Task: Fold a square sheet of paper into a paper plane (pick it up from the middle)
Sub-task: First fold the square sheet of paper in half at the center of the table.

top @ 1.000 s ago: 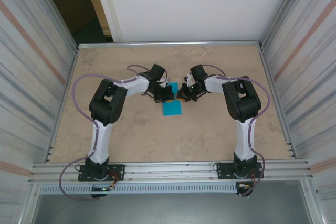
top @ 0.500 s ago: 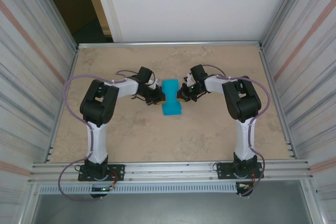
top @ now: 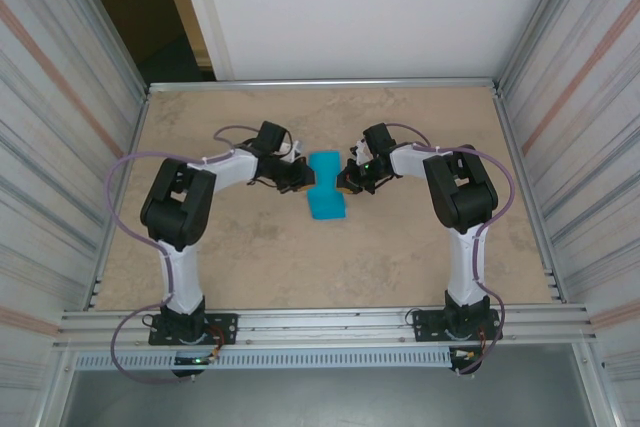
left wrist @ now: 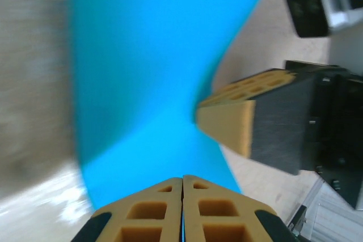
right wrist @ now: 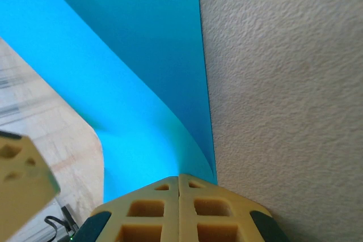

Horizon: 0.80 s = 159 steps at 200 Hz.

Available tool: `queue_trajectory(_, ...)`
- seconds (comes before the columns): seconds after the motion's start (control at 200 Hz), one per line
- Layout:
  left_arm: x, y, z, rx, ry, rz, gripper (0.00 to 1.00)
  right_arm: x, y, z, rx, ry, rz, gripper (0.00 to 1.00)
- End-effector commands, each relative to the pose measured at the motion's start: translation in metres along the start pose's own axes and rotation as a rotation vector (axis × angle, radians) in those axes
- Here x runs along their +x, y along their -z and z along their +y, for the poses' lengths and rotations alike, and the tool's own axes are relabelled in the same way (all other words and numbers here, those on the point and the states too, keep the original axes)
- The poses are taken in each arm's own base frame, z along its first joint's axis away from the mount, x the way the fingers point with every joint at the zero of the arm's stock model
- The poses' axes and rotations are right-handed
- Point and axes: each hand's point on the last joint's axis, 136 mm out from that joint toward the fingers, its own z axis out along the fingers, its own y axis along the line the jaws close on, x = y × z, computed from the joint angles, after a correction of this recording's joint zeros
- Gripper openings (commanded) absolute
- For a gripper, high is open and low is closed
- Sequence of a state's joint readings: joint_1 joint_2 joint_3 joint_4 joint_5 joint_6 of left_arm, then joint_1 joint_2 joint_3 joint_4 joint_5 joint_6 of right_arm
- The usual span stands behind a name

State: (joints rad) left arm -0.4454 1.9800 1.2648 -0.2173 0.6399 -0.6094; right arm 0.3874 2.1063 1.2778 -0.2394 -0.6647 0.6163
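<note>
Your square sheet of paper (top: pixel 327 202) sits between both tools, narrowed at its middle. Your left gripper (left wrist: pixel 182 182) is closed just off one side edge. Your right gripper (right wrist: pixel 179 177) is clamped on the opposite edge, facing it.

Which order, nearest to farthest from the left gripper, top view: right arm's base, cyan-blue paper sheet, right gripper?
1. The thin cyan-blue paper sheet, pinched in the right gripper.
2. The right gripper, across the sheet.
3. The right arm's black base, near table edge.
</note>
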Motion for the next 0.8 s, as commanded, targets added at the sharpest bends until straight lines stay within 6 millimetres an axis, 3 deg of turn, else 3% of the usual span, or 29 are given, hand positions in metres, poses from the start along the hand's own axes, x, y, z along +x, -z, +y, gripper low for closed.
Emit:
queue_trajectory(0.0,-0.006,-0.019,-0.008,0.030,-0.003,0.019,0.10,0.046,-0.022,-0.112,0.343,-0.179,0.100,0.02)
queue_trajectory(0.16,-0.015,-0.025,-0.003,0.036,0.007,0.011,0.10,0.048,-0.023,-0.114,0.347,-0.180,0.101,0.02)
queue_trajectory(0.276,-0.012,-0.020,0.029,-0.070,0.024,0.005,0.10,0.049,-0.022,-0.116,0.347,-0.185,0.096,0.02)
queue_trajectory(0.441,-0.011,0.000,0.071,-0.094,0.108,-0.014,0.10,0.050,-0.023,-0.118,0.342,-0.194,0.092,0.02)
queue_trajectory(0.541,-0.013,0.014,0.085,-0.115,0.126,-0.037,0.10,0.050,-0.022,-0.119,0.344,-0.197,0.091,0.02)
queue_trajectory(0.641,-0.020,0.027,0.074,-0.089,0.100,-0.067,0.10,0.051,-0.022,-0.121,0.342,-0.200,0.094,0.02)
queue_trajectory(0.792,-0.030,0.035,0.015,0.034,-0.030,-0.106,0.10,0.051,-0.022,-0.120,0.340,-0.198,0.094,0.02)
